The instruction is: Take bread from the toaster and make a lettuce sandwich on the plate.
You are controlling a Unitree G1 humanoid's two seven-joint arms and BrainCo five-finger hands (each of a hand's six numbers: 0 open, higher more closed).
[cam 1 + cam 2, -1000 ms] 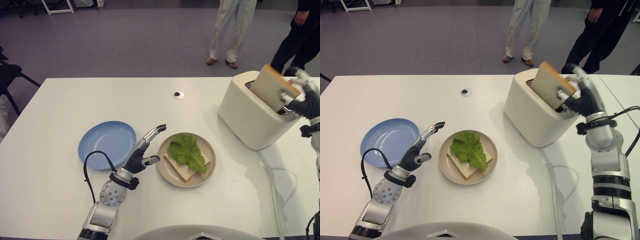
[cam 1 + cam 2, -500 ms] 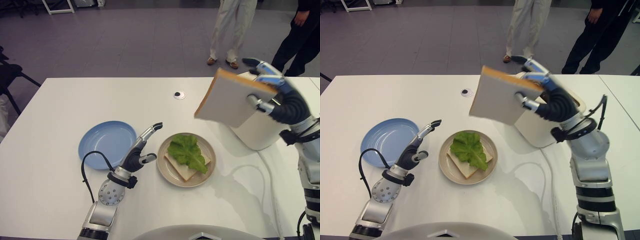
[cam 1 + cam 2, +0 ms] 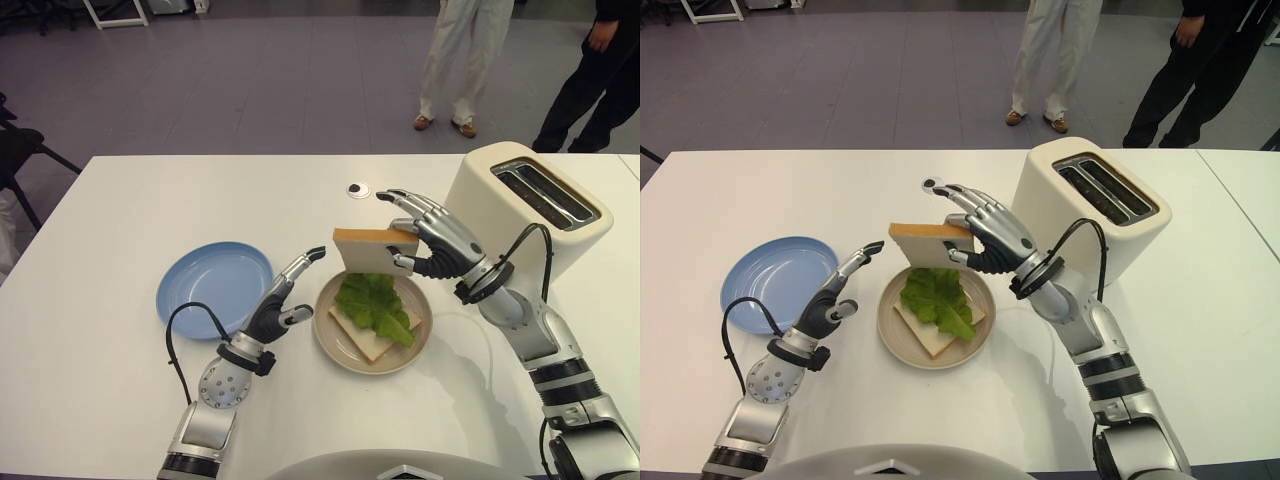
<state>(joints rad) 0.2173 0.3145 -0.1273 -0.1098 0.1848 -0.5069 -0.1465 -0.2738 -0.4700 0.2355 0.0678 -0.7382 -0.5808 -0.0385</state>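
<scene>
Mid-frame, the right hand pinches a bread slice just above the lettuce on the plate. Next it should lay the slice flat on top. The left hand hovers spread beside the plate.

Lettuce lies on bread in the plate, seemingly under the upper slice, toaster right

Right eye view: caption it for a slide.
Right hand holds a bread slice above the lettuce on the plate.
</scene>
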